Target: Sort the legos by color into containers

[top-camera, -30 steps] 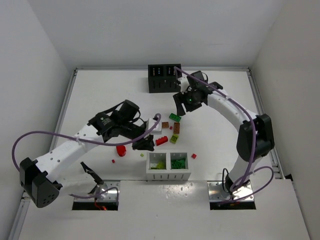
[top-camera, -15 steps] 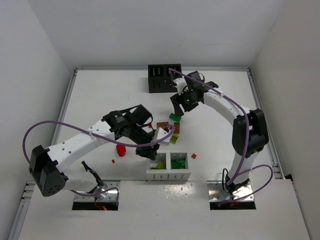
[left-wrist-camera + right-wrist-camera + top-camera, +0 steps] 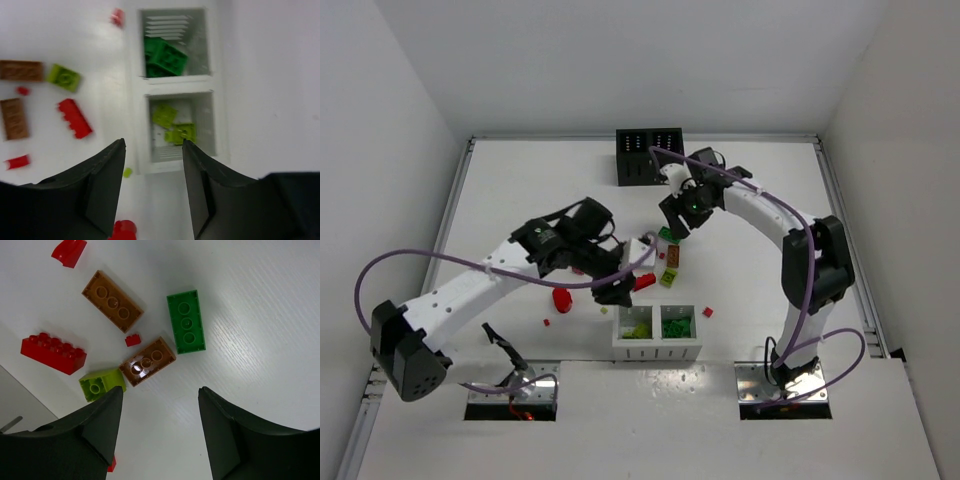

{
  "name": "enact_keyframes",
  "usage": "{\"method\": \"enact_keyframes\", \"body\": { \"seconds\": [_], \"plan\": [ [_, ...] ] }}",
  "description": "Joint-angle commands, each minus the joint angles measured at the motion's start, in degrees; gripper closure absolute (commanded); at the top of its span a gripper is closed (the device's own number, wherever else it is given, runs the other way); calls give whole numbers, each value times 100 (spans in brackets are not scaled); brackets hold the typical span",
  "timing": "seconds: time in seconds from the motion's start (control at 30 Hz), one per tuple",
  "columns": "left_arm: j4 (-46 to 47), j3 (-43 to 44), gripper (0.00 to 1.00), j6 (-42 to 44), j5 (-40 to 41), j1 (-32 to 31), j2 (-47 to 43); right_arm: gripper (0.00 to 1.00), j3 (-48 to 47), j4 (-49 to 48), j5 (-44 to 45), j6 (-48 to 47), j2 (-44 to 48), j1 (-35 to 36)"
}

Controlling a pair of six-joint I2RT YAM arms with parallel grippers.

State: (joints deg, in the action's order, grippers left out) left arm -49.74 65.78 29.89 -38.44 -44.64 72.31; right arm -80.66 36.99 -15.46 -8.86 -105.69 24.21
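White walls enclose a white surface (image 3: 510, 190), on which the sorting is judged to be partly done. In the white container (image 3: 657, 352), near the arm bases, dark green legos (image 3: 165, 55) are seen in one compartment and lime legos (image 3: 175, 129) in the other. What the black container (image 3: 649, 170) at the far edge holds cannot be made out.

Left loose between the two boxes are a long red brick (image 3: 53, 354), two brown bricks (image 3: 112, 301), a lime brick (image 3: 101, 384) and a dark green brick (image 3: 186, 322). That dark green brick lies flat, studs down, its long axis pointing away from the right hand (image 3: 160, 392), crosswise to the gap between its fingers.

The right hand is spread and empty above it. The left hand (image 3: 152, 147) hangs just beside the white container, parted, with nothing gripped.
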Motion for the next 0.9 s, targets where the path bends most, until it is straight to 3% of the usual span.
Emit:
{"method": "enact_keyframes", "body": {
  "seconds": [0.0,0.33,0.63,0.87],
  "plan": [
    [1156,75,45,-833,204,744,-630,38,85,-175,-150,-439,-100,101],
    [1344,75,45,-1530,197,2327,-684,26,-177,-649,438,-617,-812,278],
    [1344,14,45,-1644,143,2856,-684,21,-433,-1132,992,-678,-1366,278],
    [1177,-345,45,-1338,143,3040,-684,22,-600,-1080,878,-678,-1726,278]
  ]
}}
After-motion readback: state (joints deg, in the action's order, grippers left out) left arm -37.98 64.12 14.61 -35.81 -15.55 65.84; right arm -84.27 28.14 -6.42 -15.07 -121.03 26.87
